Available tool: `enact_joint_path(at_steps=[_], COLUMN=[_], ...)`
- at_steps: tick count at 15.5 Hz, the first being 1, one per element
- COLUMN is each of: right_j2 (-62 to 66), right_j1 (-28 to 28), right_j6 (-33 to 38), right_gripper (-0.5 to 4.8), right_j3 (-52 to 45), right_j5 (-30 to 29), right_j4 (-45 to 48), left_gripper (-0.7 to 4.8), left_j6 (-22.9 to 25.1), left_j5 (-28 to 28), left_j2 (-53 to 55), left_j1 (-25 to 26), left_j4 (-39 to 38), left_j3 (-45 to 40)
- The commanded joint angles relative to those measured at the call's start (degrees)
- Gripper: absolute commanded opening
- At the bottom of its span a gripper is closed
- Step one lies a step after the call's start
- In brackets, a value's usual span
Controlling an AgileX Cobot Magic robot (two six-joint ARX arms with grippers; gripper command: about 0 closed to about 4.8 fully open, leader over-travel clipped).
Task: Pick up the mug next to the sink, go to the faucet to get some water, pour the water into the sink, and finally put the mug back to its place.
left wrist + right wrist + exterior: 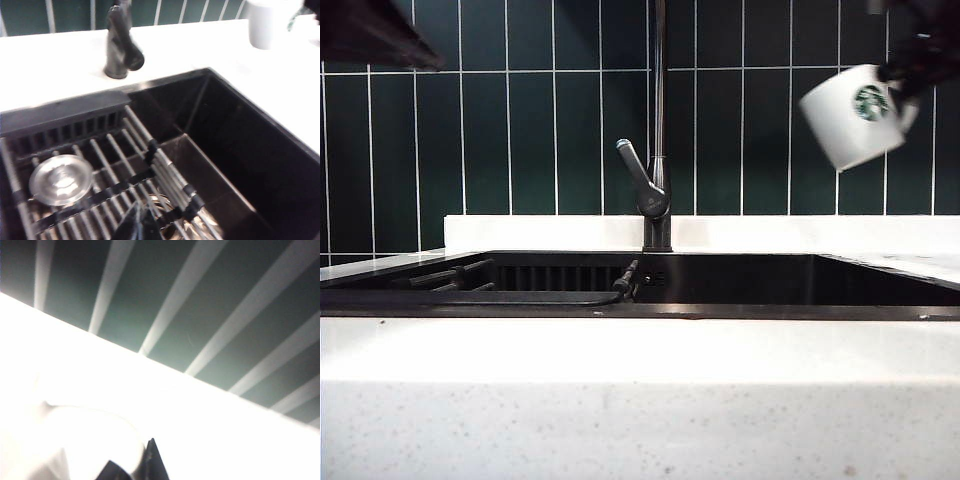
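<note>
The white mug (855, 115) with the green logo hangs tilted in the air at the upper right, well to the right of the faucet (658, 150). My right gripper (908, 68) is shut on the mug from its right side. In the right wrist view the mug (85, 440) is a bright white shape between the dark fingers of my right gripper (132, 462). My left gripper (140, 226) is shut and empty above the slatted rack (125, 170) in the sink (235, 150). The left wrist view also shows the faucet (120, 47) and the mug (265, 22).
The black sink (770, 282) runs across the white speckled counter (640, 400), with dark green wall tiles (520, 130) behind. A round metal drain cover (61, 179) lies on the rack. A dark part of the left arm (370, 35) fills the upper left corner.
</note>
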Motion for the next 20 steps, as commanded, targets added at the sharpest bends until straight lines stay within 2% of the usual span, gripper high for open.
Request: enact_joint_path(at_steps=[1, 3, 5, 7, 10, 20], right_j2=[-3.1, -3.2, -3.2, -3.0, -3.0, 0.9], right_j1=[-4.5, -5.4, -5.4, -5.3, -6.0, -6.5], right_j6=[13.8, 17.1, 17.2, 18.6, 18.6, 20.3], right_gripper=[-0.01, -0.01, -0.01, -0.01, -0.01, -0.01], right_j3=[-10.2, -17.4, -24.4, -29.0, -31.5, -31.6], right_j5=[-4.3, -4.3, -4.1, -1.1, 1.9, 1.9], right_j4=[15.4, 23.8, 32.8, 38.1, 38.9, 39.9], left_gripper=[-0.06, -0.06, -0.06, -0.06, -0.06, -0.06], left_j6=[0.0, -1.0, -1.5, -1.5, -1.5, -1.2], left_j5=[-1.4, -1.4, -2.2, -2.2, -2.2, -2.2], left_j2=[-7.1, -10.7, -13.5, -14.8, -15.1, -15.2], left_j1=[0.0, 0.0, 0.0, 0.0, 0.0, 0.0], left_j4=[2.1, 2.0, 1.5, 1.4, 0.7, -0.1], left_j3=[-5.6, -7.6, -8.2, -8.2, -8.2, -8.2])
